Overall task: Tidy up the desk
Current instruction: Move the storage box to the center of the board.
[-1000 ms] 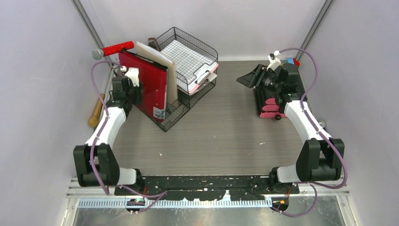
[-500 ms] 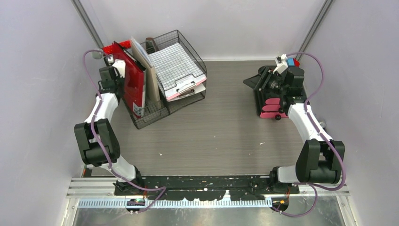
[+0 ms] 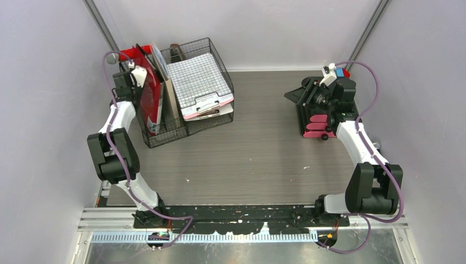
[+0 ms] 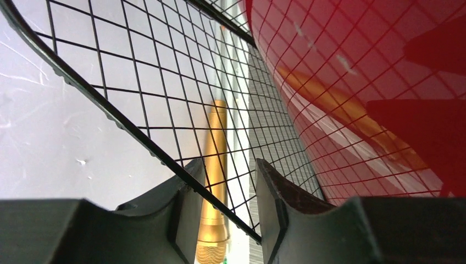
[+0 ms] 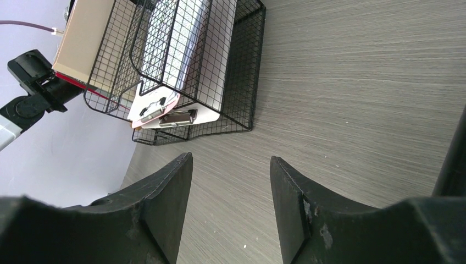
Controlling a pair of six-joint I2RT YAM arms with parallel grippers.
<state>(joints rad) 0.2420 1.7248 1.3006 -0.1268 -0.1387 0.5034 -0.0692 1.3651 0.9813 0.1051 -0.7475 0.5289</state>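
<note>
Scene: grey wood-grain worktop (image 3: 264,159) w/ pale walls on 3 sides; 2 arms bolted at its near edge.
Worktop position: fills the middle of the top view, from the metal rail in front to the back wall.
Rack: black wire rack (image 3: 165,137) stands on the worktop in the far-left corner, close to the left wall.
Rack contents: red binder (image 3: 149,99) upright at its left end, beige folder (image 3: 167,96) upright just beside it. 2 stacked trays sit to the right. The top tray is empty; pink-and-white clipboards (image 3: 206,107) poke out below it at the front.
L tool (image 4: 228,192): at the rack's left end, next to the binder. Fingers a little apart, not pinched together. The rack's rim wire runs thru the gap and meets the right-hand finger low down.
Seen thru mesh: a gold cylinder (image 4: 217,165) lies on the worktop by the wall, behind the rim wire.
R tool (image 5: 231,165): fingers spread wide, holding nothing. It hangs over the far-right area and faces across the worktop toward the rack, well apart from it.
Drawers: black unit w/ pink fronts (image 3: 316,124) at far right, under the R arm's wrist.
</note>
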